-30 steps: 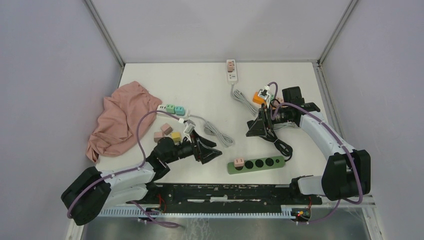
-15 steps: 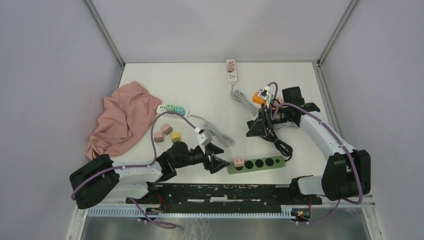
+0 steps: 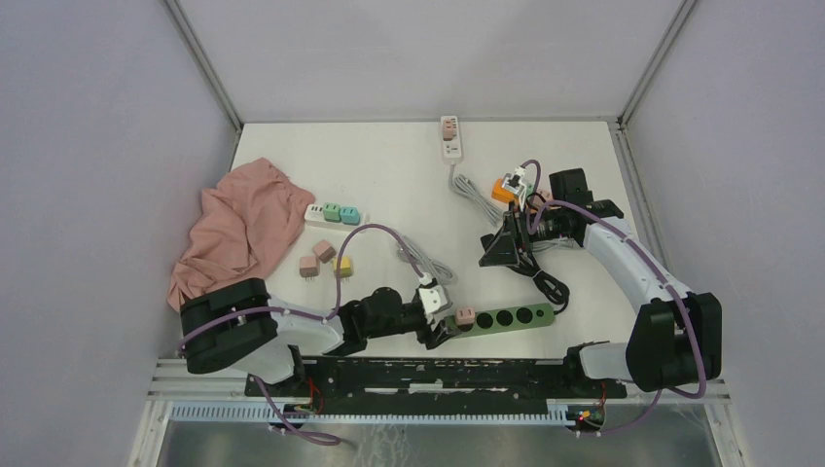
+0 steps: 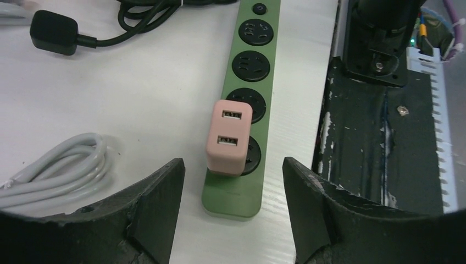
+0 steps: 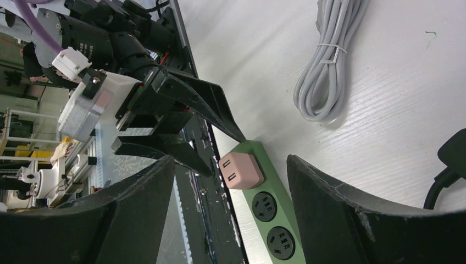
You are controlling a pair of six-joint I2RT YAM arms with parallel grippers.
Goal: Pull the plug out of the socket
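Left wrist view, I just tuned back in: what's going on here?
The left gripper is at one end of the green power strip, jaws open on either side of the pink USB plug without touching it. The plug sits fully in the end socket, not yet pulled. The right gripper hangs open near the black cord farther back, holding nothing.
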